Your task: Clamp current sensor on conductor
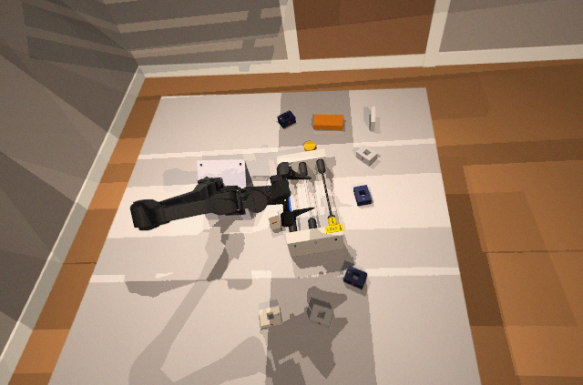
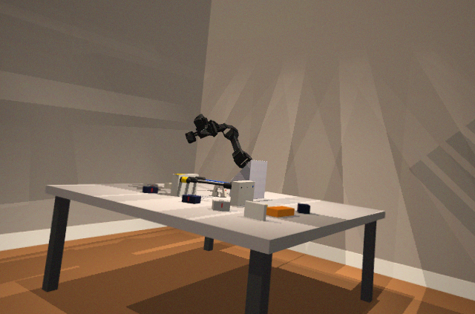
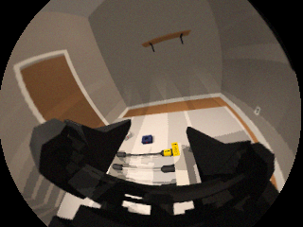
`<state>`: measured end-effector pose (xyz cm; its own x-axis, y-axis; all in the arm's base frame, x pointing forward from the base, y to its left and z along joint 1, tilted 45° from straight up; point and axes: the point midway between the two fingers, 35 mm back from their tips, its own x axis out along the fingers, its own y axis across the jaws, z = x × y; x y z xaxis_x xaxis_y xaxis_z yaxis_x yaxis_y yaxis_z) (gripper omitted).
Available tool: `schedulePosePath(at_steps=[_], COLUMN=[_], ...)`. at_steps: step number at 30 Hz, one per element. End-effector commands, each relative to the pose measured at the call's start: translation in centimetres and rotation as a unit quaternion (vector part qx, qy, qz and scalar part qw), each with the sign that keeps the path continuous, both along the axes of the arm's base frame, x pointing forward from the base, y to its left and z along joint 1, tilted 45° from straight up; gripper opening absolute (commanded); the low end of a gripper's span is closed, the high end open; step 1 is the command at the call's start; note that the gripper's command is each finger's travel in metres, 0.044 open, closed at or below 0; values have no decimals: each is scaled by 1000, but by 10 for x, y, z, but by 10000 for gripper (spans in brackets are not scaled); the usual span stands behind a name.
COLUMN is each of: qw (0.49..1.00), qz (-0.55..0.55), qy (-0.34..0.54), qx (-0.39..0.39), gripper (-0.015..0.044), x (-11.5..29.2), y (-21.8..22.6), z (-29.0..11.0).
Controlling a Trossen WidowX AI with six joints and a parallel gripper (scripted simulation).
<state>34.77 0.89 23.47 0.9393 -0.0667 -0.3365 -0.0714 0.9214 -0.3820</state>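
My gripper (image 1: 311,192) (image 2: 190,136) (image 3: 159,127) is open and empty. It hangs high above the conductor fixture (image 1: 312,244) (image 2: 242,192), two white end blocks with three rods between them. The right-hand rod (image 1: 325,192) carries the yellow LOAD marker (image 1: 333,226) (image 2: 183,179) (image 3: 172,150) at its near end. A small cream sensor-like cube with a red mark (image 1: 274,222) stands on the table just left of the fixture. Several similar cubes lie around: a navy one (image 1: 363,194) (image 3: 148,139) to the right and a white one (image 1: 366,155) at the back. I cannot tell which one is open.
More cubes lie at the front: navy (image 1: 356,274), cream (image 1: 269,314) and grey (image 1: 321,313). At the back are a navy cube (image 1: 285,118), an orange block (image 1: 328,121) (image 2: 280,211), a white upright block (image 1: 372,117) and a yellow disc (image 1: 309,145). The arm's base plate (image 1: 220,168) is on the left.
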Motion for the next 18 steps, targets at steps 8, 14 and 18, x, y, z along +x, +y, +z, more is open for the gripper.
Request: schedulePosePath(at_steps=[8, 14, 18], qw=[960, 961, 972], qz=[4, -1, -89], qy=[-198, -194, -106], qx=[198, 198, 190], gripper=[440, 440, 440], x=[-32, -30, 0], y=[-9, -10, -25], z=[88, 87, 53])
